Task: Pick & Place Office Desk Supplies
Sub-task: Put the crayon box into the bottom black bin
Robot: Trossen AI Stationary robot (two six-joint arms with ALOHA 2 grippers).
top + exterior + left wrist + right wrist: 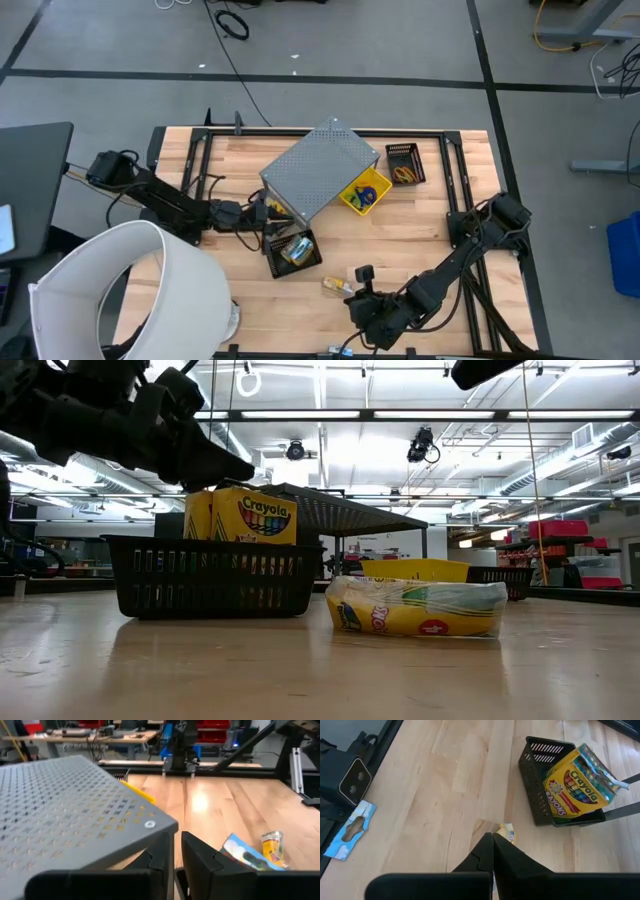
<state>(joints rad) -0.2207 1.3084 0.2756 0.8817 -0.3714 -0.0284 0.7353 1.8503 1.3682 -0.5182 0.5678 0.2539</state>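
Since the small multicoloured packet (337, 286) lies loose on the wooden table (420, 240), just ahead of my right gripper (368, 303) and toward the table's middle, the right arm is plainly the nearer one. My right gripper is clenched with nothing between its fingers; in its wrist view the packet (507, 832) shows just past the fingertips. The packet's long axis runs roughly across the table from left to right, as the high view gives it. My left gripper (258, 212) sits by the grey perforated stand (320, 168), next to the black basket (276, 262) holding a crayon box (297, 249); its fingers (200, 862) stand almost closed and I see nothing held. Bare wood surrounds the packet, well apart from the basket. Beyond the table lie a grey taped floor, benches and shelving.
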